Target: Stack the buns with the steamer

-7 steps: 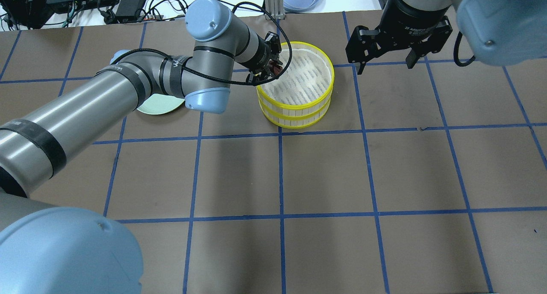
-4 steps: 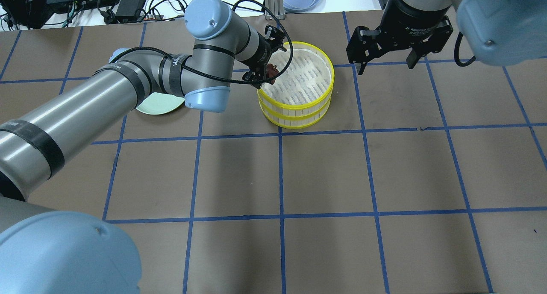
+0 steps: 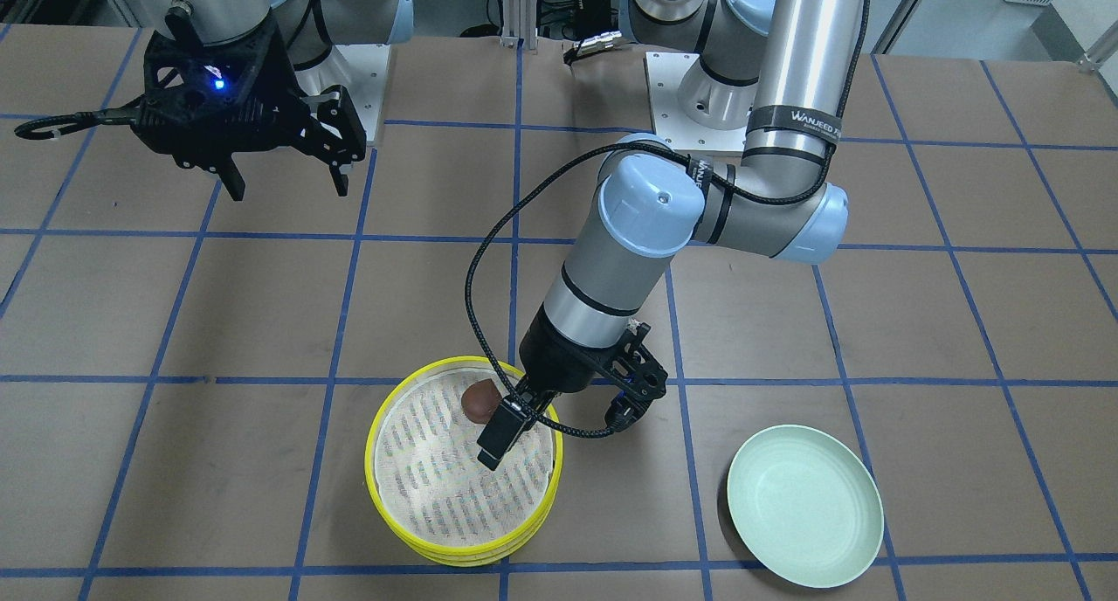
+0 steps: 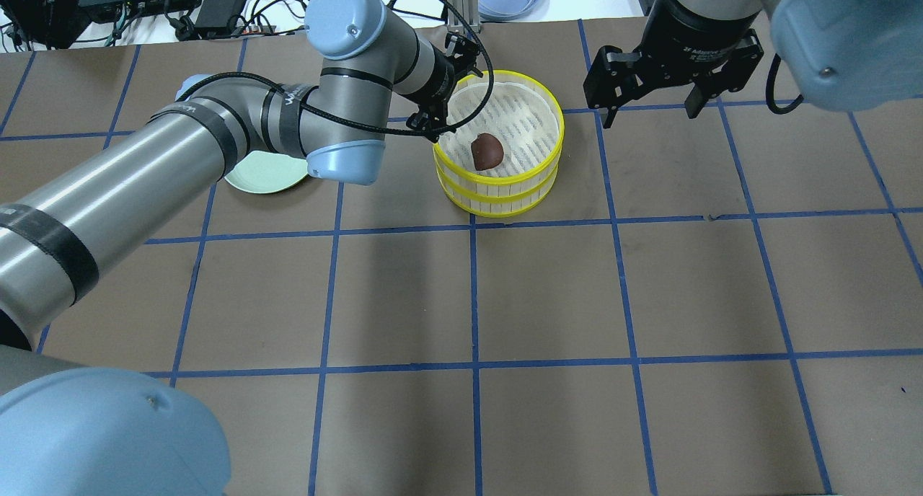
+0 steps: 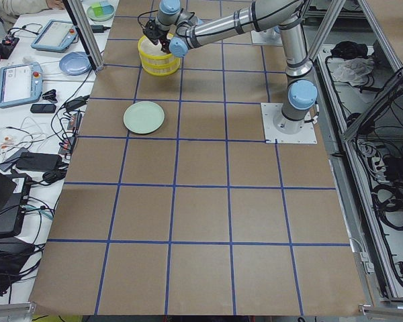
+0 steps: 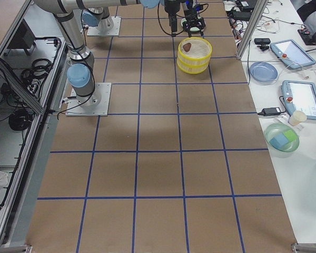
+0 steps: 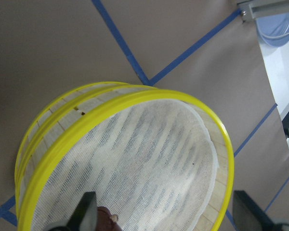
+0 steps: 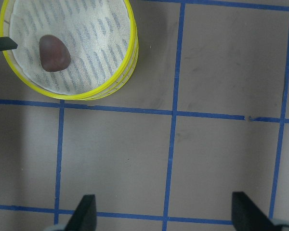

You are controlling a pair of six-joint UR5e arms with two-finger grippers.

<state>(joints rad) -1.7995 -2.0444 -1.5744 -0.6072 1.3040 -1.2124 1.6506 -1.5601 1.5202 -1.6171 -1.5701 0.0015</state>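
Front-facing view: the steamer [image 3: 377, 461] sits as two yellow-rimmed tiers, one stacked on the other, on the brown gridded table [image 3: 917, 339]. A glossy brown bun [image 3: 479, 400] lies on the white mesh of the top tier, near the rim on the robot's side. The left gripper [image 3: 563, 422] hangs over that tier with its fingers spread wide, one black finger [image 3: 494, 439] above the mesh just beside the bun, the other outside the rim. It is holding nothing. A pale green plate [image 3: 803, 505] lies on the table, well apart from the steamer. The right gripper [image 3: 288, 184] is high above bare table, fingers apart and empty.

Overhead view: the brown bun [image 4: 487, 151] rests alone inside the top tier of the steamer [image 4: 497, 184], clear of the left gripper [image 4: 443, 86], which is at the rim's left edge. The right gripper [image 4: 650, 112] hovers to the steamer's right, spread. The green plate [image 4: 263, 180] peeks out under the left arm.

Left wrist view: both fingers [image 7: 84, 211] stand wide apart, the steamer [image 7: 135, 98] rim below, the bun [image 7: 103, 220] just beside one finger.

Right wrist view: fingers [image 8: 248, 214] spread over bare table; the bun [image 8: 54, 53] lies on the mesh of the steamer [image 8: 133, 48].

Side views: too small to judge either gripper.
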